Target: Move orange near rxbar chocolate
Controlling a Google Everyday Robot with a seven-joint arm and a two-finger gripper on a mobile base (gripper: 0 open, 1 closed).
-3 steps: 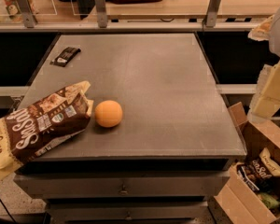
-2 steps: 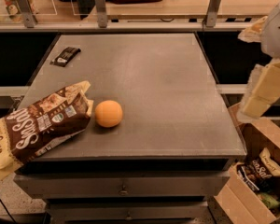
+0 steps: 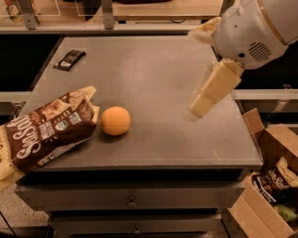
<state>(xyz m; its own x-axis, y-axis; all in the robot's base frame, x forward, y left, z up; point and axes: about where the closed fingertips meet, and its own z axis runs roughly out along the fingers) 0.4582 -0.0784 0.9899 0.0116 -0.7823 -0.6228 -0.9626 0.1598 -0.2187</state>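
Observation:
The orange [image 3: 115, 120] is a round orange fruit on the grey table [image 3: 159, 78], at its front left. The rxbar chocolate [image 3: 69, 59] is a small dark flat bar lying at the table's far left corner, well apart from the orange. My gripper [image 3: 194, 109] hangs from the white arm [image 3: 253, 26] over the right part of the table, pointing down and to the left. It is to the right of the orange, about a fruit's width or two away, and holds nothing that I can see.
A large brown-and-cream snack bag [image 3: 39, 130] lies at the table's front left edge, touching the orange's left side. An open cardboard box [image 3: 278, 182] with snack packets stands on the floor at the lower right. A rail with posts [image 3: 107, 6] runs behind the table.
The arm has swung in from the right edge of the view to over the right part of the table. The orange, bar and bag have not moved.

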